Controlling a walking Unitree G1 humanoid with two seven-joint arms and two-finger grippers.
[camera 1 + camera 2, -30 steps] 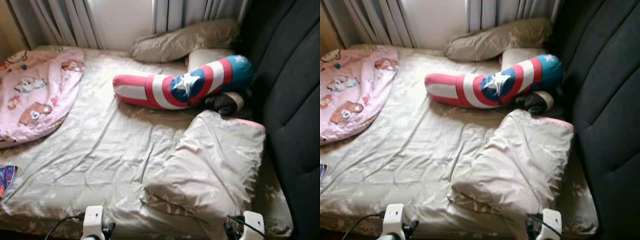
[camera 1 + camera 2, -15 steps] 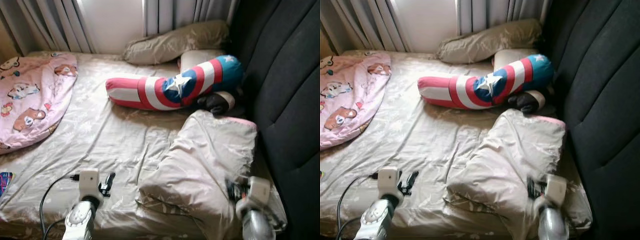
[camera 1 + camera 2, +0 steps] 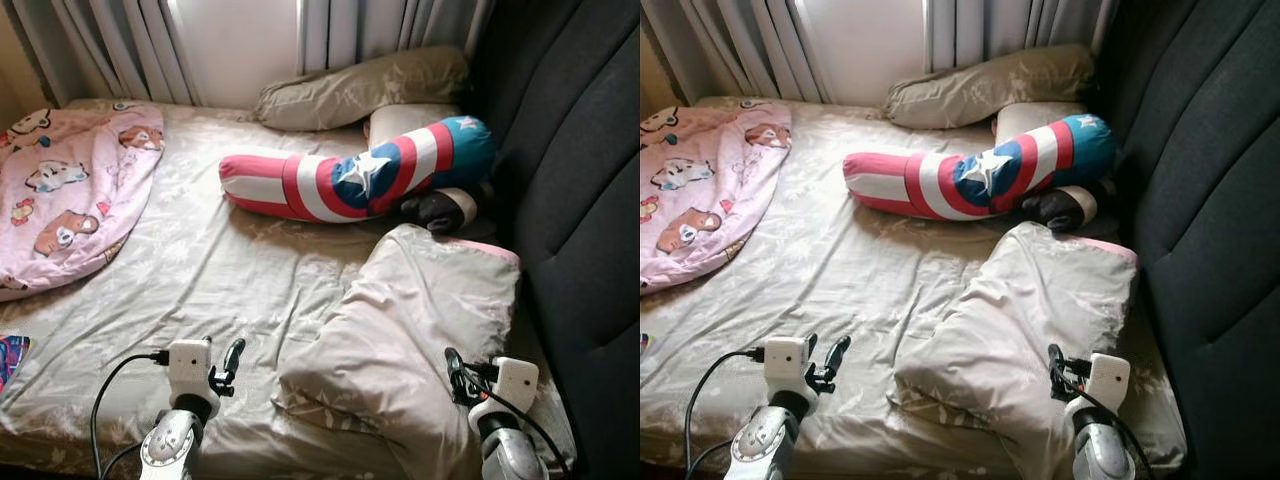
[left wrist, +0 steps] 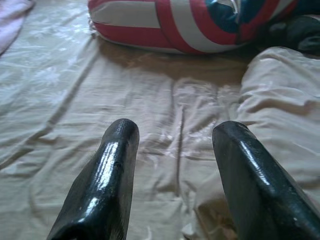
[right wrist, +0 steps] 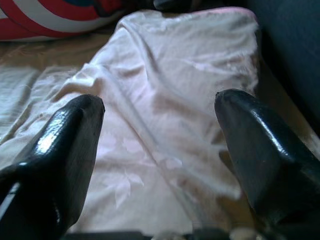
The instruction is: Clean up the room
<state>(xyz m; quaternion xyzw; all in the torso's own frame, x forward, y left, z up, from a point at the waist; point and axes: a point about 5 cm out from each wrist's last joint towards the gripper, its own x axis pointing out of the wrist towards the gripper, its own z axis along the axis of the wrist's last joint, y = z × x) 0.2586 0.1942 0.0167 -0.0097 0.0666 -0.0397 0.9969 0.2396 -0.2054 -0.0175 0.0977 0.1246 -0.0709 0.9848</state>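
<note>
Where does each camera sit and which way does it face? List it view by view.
Left and right eye views: on the head, looking forward and down at the bed; both arms show, left gripper and right gripper raised.
Left wrist view: along its open fingers, toward the striped bolster.
Right wrist view: along its open fingers, over the folded beige blanket.
Shared: bolster and blanket appear in all views.

Head cams look down on bed; wrist cams skim it.
</note>
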